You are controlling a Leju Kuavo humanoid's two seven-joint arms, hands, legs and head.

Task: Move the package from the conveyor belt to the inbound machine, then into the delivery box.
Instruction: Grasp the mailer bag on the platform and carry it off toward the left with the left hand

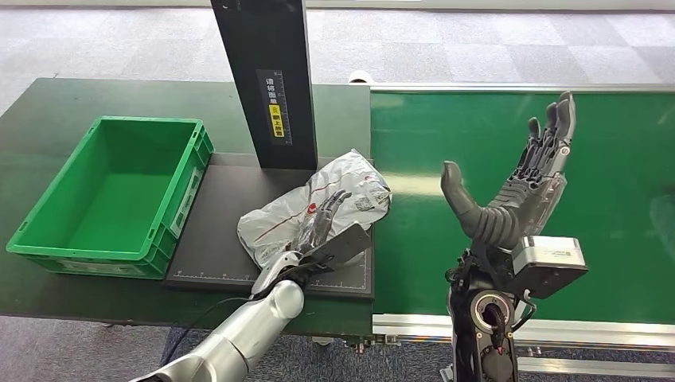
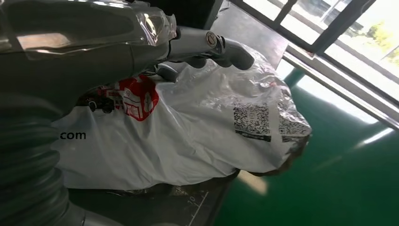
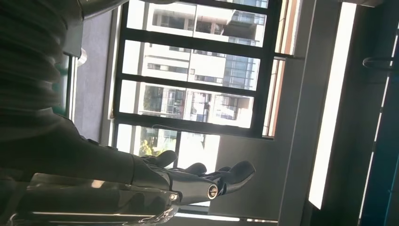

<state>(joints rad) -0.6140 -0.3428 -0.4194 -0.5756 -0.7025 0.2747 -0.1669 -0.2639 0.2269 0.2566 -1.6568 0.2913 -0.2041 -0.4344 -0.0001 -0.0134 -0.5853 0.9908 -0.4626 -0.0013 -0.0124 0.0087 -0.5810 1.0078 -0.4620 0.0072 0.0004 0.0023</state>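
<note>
The package (image 1: 354,185), a crumpled white plastic mailer with red print and a QR code, lies on the black platform (image 1: 215,239) of the inbound machine, its right end reaching the conveyor belt's (image 1: 605,183) edge. My left hand (image 1: 320,221) lies on top of it, fingers stretched across the bag. In the left wrist view the fingers (image 2: 221,46) lie over the top of the package (image 2: 188,136). My right hand (image 1: 517,187) is raised above the belt, open and holding nothing, fingers pointing up. The right wrist view shows that hand (image 3: 197,181) against windows.
A green delivery box (image 1: 48,216), with nothing in it, stands left of the platform on the dark table. The machine's black column (image 1: 267,79) rises just behind the package. The green belt runs off to the right with a metal rail along its near edge.
</note>
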